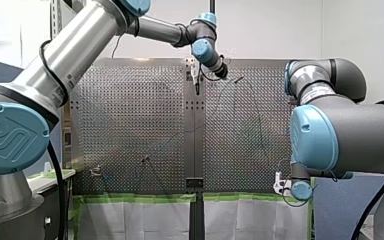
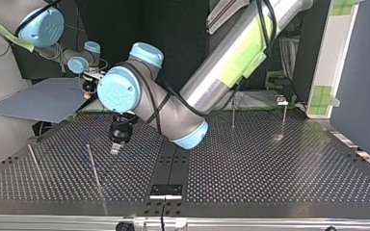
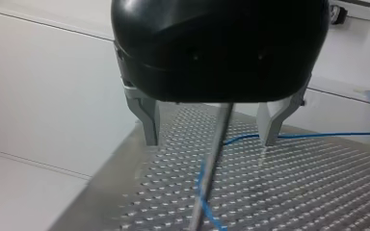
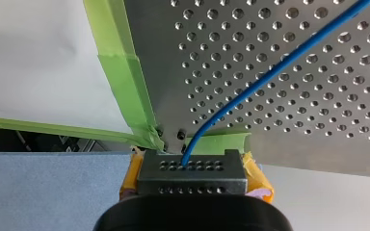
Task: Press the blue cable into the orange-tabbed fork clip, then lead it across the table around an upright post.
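Perforated metal table (image 1: 130, 125), split down the middle by a black strip (image 1: 195, 145). Green tape (image 1: 130, 198) along the table's edge at the front view's bottom, white sheeting (image 1: 140, 220) hanging below that edge. Grey-blue board (image 2: 43, 98) just beside the table's corner.

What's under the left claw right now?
Under the open left claw, a thin upright post shows between its fingers, with the blue cable lying on the perforated table beneath. The post's top is covered by the claw body; its base is out of view.

Robotics lab; perforated steel table (image 2: 279, 163)
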You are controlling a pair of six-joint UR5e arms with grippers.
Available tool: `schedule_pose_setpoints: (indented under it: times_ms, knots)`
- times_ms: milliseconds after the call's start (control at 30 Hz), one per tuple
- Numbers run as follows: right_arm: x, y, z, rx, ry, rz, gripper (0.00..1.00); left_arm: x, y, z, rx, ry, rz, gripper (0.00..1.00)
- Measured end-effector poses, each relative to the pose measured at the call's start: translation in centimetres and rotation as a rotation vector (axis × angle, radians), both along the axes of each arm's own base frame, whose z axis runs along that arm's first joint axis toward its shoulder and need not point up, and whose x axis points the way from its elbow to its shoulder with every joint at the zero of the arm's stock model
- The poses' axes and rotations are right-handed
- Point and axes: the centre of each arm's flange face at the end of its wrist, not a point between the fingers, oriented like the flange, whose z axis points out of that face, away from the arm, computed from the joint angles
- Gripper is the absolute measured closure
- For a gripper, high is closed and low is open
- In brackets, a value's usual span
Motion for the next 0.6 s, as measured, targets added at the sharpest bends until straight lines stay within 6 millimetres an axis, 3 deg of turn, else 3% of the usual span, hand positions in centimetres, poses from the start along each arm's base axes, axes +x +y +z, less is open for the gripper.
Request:
schedule_pose_setpoints:
  times_ms: [600]
  knots:
    - [0.3,-0.2,0.1,-0.002,0.002,0.004,1.00,-1.8,5.4,5.3,-0.233,-0.085,0.111,0.00]
